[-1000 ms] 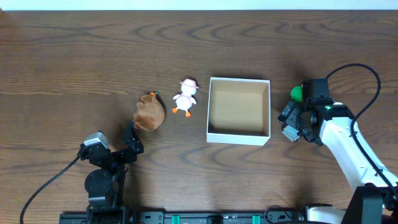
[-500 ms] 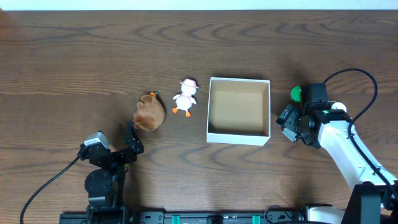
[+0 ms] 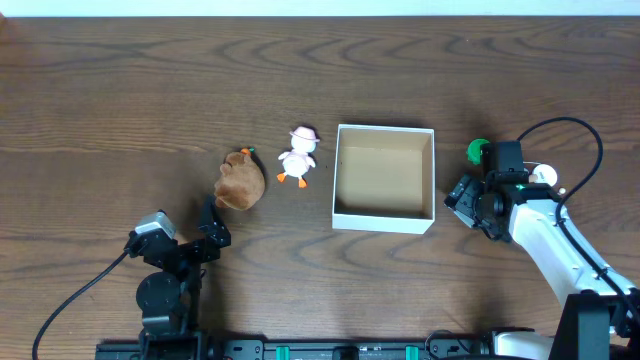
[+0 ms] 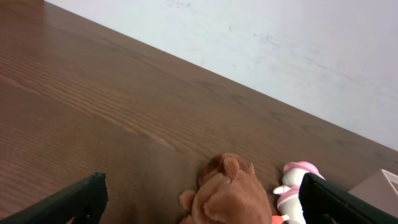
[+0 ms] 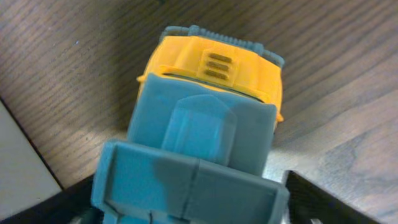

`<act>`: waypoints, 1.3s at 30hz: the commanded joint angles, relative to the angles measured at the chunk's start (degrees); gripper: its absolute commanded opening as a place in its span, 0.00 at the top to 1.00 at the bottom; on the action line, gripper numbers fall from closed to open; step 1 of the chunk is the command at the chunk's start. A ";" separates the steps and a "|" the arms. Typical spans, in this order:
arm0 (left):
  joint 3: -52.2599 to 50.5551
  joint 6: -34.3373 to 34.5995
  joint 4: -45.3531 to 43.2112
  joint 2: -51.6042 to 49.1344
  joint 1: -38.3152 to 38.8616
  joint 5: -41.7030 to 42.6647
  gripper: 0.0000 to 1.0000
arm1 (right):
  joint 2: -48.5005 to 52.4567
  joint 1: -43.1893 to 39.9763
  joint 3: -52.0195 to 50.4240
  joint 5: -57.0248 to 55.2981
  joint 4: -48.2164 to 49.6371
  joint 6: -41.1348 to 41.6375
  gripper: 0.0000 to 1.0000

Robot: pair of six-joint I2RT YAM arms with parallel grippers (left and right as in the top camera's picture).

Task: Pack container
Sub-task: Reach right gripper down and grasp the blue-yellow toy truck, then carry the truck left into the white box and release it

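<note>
Since a second ago the right hand drew back slightly, uncovering the green object beyond it. It hangs low over a toy truck, probably to grip it; whether it is clenched I cannot tell. The container sits empty just left of this hand, so only its near wall must be cleared. The left hand is released.

green object: half hidden by right arm | plush: cut by bottom edge | container: corner only
</note>
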State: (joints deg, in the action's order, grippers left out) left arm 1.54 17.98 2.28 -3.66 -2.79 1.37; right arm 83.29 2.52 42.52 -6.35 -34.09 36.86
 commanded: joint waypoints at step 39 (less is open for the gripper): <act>-1.29 -0.52 1.62 0.00 0.24 -0.31 0.02 | -17.92 18.10 23.28 0.46 -19.76 -26.12 0.52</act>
State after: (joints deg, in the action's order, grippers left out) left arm 1.54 17.98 2.28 -3.64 -2.79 1.37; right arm 65.91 16.75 63.72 -5.54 -54.59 14.24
